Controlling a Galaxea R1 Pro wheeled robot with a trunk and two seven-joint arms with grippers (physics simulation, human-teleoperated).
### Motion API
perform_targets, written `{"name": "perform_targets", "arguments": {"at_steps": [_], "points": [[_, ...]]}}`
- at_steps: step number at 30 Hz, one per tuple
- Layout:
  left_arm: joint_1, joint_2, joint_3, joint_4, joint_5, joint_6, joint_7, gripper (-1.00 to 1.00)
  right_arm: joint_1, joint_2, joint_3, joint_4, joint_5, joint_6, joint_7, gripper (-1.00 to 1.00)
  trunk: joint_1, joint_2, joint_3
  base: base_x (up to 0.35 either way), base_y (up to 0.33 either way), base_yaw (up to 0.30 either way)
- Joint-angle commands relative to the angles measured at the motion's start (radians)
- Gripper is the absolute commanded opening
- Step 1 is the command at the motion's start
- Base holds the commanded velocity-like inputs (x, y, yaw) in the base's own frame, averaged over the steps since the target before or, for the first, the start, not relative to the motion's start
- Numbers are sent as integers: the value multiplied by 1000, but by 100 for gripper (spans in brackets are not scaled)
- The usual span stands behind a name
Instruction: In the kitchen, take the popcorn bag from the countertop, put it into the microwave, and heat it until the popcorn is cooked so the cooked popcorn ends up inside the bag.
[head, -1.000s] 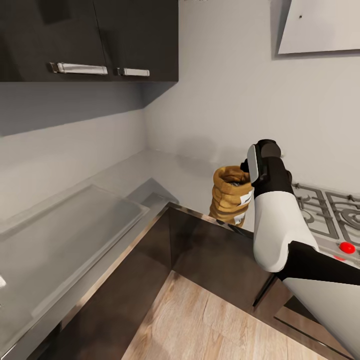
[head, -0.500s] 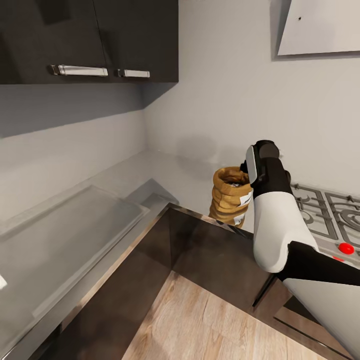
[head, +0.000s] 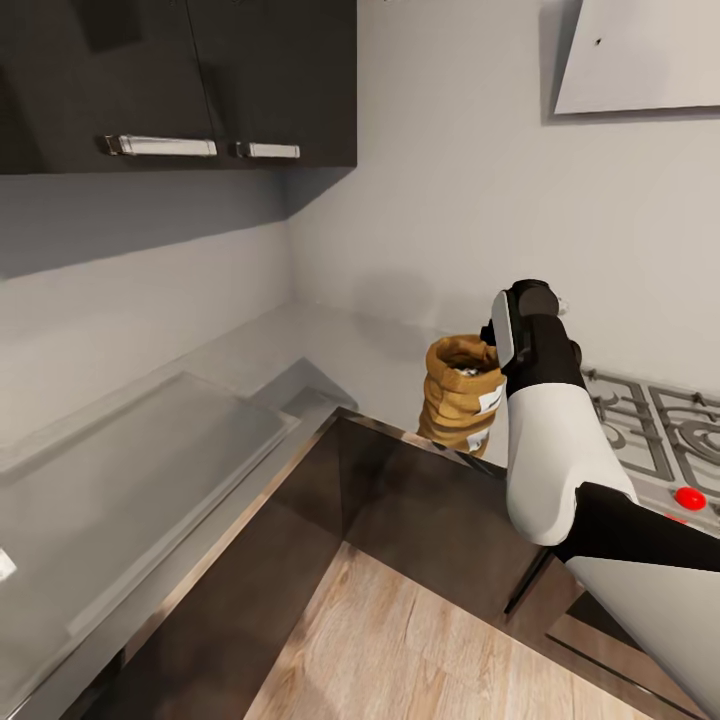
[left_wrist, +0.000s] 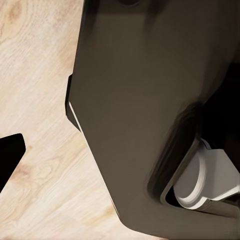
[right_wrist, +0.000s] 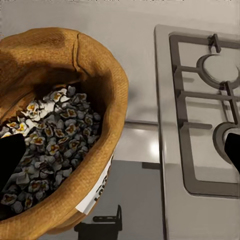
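Note:
The popcorn bag (head: 460, 398) is a brown burlap sack with a rolled rim and a white label. It stands on the grey countertop (head: 330, 345) near the inner corner, beside the stove. In the right wrist view the bag (right_wrist: 75, 65) gapes open, with the whitish popcorn (right_wrist: 52, 135) heaped inside. My right gripper (right_wrist: 120, 160) is open over the bag's rim. One fingertip (right_wrist: 10, 160) is over the popcorn and the other (right_wrist: 232, 150) is over the stove. My left gripper (left_wrist: 120, 155) hangs low beside my dark body. The microwave is out of view.
A gas stove (head: 650, 420) with grey grates and a red knob (head: 690, 495) lies right of the bag. Dark wall cabinets (head: 200, 80) hang above the left counter run, and a white hood (head: 640, 50) hangs above the stove. Dark cabinet fronts (head: 420, 520) border the wooden floor (head: 400, 640).
My right wrist has stayed in place beside the bag. The bag stands in the same spot on the countertop.

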Motion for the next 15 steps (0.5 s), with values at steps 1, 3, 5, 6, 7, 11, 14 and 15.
{"name": "perform_targets", "arguments": {"at_steps": [1,3,5,6,7,11,14,15], "points": [[0,0,3,-1,3,-1,1,100,-1,1,-3,-1,5,4,2,100,-4,7,2,0,0,0],[0,0,2,-1,2,-1,1,100,-1,1,-3,-1,3,4,2,100,-12,21,9,0,0,0],[0,0,2,-1,2,-1,1,100,-1,1,-3,-1,0,4,2,100,-19,35,15,0,0,0],[0,-1,2,-1,2,-1,1,100,-1,1,-3,0,-2,4,2,100,-23,42,18,0,0,0],[0,-1,2,-1,2,-1,1,100,-1,1,-3,0,-2,4,2,100,-27,49,21,0,0,0],[0,0,2,-1,2,-1,1,100,-1,1,-3,4,-4,4,2,100,-42,77,34,0,0,0],[0,0,2,-1,2,0,1,100,-1,1,-3,8,-5,4,4,100,-54,98,43,0,0,0],[0,0,2,-1,2,0,1,100,-1,1,-3,8,-5,4,5,100,-58,105,46,0,0,0]]}}
